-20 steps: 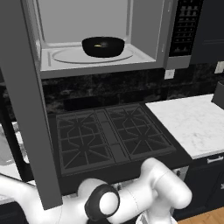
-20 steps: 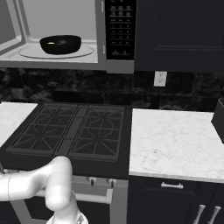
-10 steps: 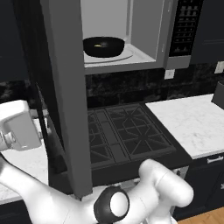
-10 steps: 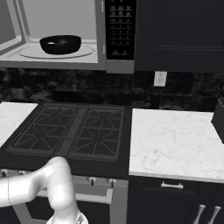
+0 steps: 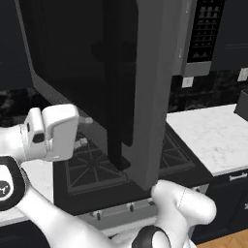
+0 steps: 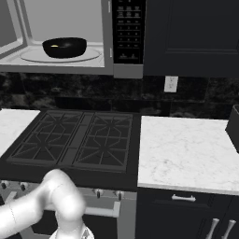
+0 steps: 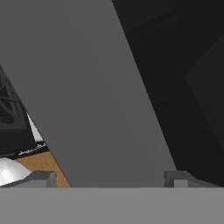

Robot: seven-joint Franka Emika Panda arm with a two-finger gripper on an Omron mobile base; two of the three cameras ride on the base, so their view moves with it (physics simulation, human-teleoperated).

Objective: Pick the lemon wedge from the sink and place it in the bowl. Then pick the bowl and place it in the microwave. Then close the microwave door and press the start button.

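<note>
The black bowl [image 6: 64,47] sits on the glass turntable inside the microwave [image 6: 60,58], with the yellow lemon wedge [image 6: 55,45] lying in it. The black button panel [image 6: 127,30] is to the right of the cavity. The microwave door [image 5: 145,87] stands partly swung in, and its dark window and vertical handle [image 5: 115,97] face the left base camera. My gripper [image 7: 109,179] is open, with nothing between its fingers, and points at the door's grey frame [image 7: 87,96] from close by. The white hand block [image 5: 53,131] is left of the door.
A black gas stove [image 6: 74,140] lies below the microwave. A white marble counter [image 6: 186,149] is to its right, with a dark object [image 6: 234,126] at its far right edge. Dark cabinets [image 6: 191,37] hang to the right of the microwave.
The microwave door has swung from wide open toward the cavity and now hides the bowl in the left base view. My hand rose on the left beside the door. The bowl stayed put.
</note>
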